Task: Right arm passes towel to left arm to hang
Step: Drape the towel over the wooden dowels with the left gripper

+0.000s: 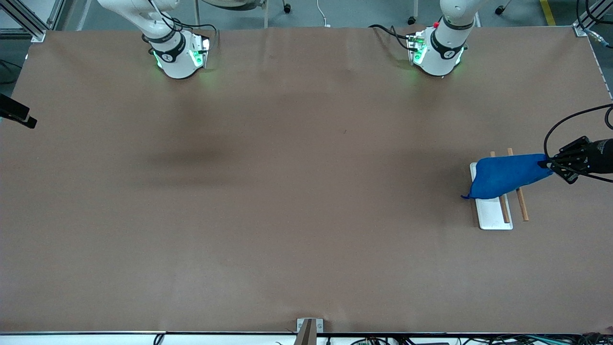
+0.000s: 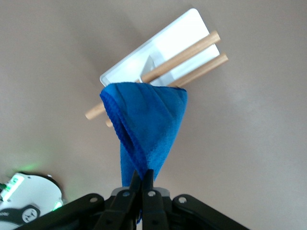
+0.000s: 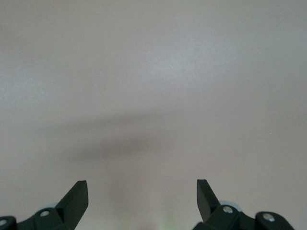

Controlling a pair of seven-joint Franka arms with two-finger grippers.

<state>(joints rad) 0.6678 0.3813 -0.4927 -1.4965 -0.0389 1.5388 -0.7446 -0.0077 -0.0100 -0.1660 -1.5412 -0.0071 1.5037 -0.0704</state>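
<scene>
Hang step in hand: my left hand (image 2: 142,179) is clamped on the towel (image 1: 507,175), which drapes over the wooden rack (image 1: 521,203) at the left arm's bench end. My right hand (image 3: 142,196) waits, spread wide, holding nothing. Next, I judge: let go cleanly.

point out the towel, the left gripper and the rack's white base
towel (image 1: 505,175), front view, middle of the blue cloth
left gripper (image 2: 142,184), left wrist view, between its fingertips, shut on the towel
white base (image 1: 493,215), front view, its bare end
</scene>
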